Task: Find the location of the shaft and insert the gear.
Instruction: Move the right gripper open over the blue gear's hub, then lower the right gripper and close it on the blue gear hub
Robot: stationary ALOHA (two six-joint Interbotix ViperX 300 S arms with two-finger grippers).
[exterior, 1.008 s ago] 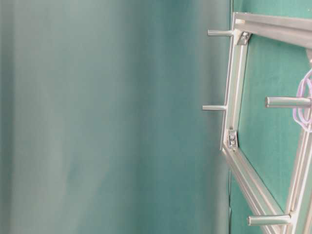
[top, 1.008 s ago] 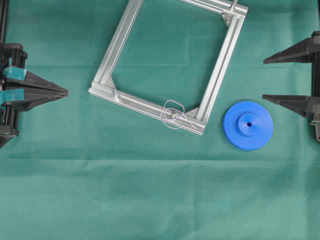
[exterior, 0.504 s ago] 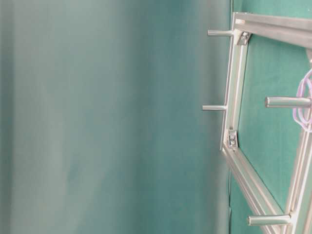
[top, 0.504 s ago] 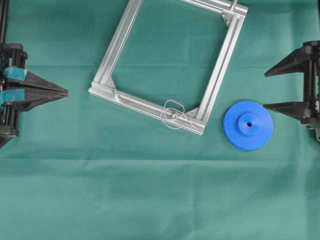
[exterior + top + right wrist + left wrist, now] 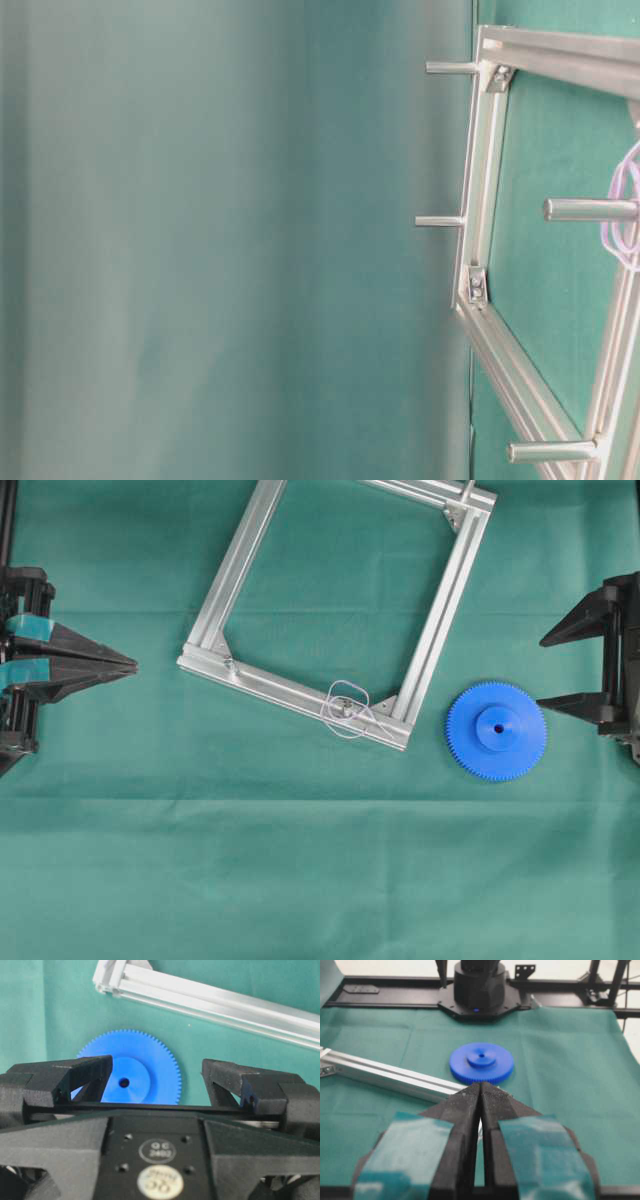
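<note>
Beside right pincer: one gear [image 5: 497, 730], flat on the cloth [image 5: 300, 880], hub and hole facing up, just off the lower fingertip, not touched.
Counts: one gear, four shafts [image 5: 343, 708], one frame [image 5: 440, 630], two pincers.
One shaft: upright on the frame's near rail, ringed by wire loops [image 5: 348, 710], past the gear from the right pincer.
Right pincer [image 5: 545, 670]: spread wide, holding nothing.
Left pincer [image 5: 133, 665]: pressed together, holding nothing, well apart from the gear.
Frame interior: bare cloth only.

A green cloth-covered table [image 5: 300, 880] is seen bearing an aluminium frame [image 5: 440, 630] and, just beside its corner, a blue gear [image 5: 496, 730].
</note>
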